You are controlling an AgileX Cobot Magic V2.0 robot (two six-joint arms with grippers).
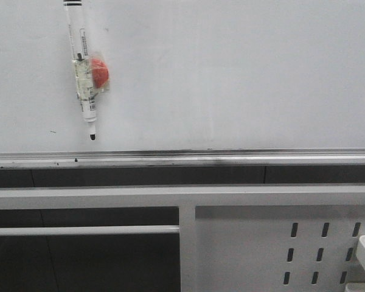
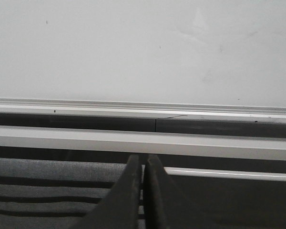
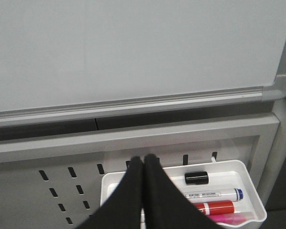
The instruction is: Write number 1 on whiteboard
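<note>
Closest to the wrist cameras we find both grippers clenched on nothing: the left gripper [image 2: 143,191] shows its two dark fingers pressed together below the board's rail, and the right gripper [image 3: 144,191] shows the same above a white tray [image 3: 250,188]. That tray hangs on the slotted panel [image 1: 280,243] and holds a black cap [image 3: 196,178], a blue-tipped marker [image 3: 214,194], a red marker [image 3: 218,208] and a pink item at its edge.

We locate the whiteboard [image 1: 231,73] filling the upper part of the front view, with its silver rail [image 1: 182,159] along the bottom edge. No number 1 is visible on it; we see only faint smudges and small dark specks. A black marker [image 1: 84,73] sits uncapped on the board's left side, tip down, fixed beside a red round holder [image 1: 99,72], probably a magnet.

We judge the task to be at its start: no stroke is drawn and no marker is in either gripper. The next move calls for the left gripper to release, rise to the black marker, close around its barrel and pull it free of the holder without smearing the tip across the board.

Printed text runs along the marker barrels, but it is too small for us to read.
</note>
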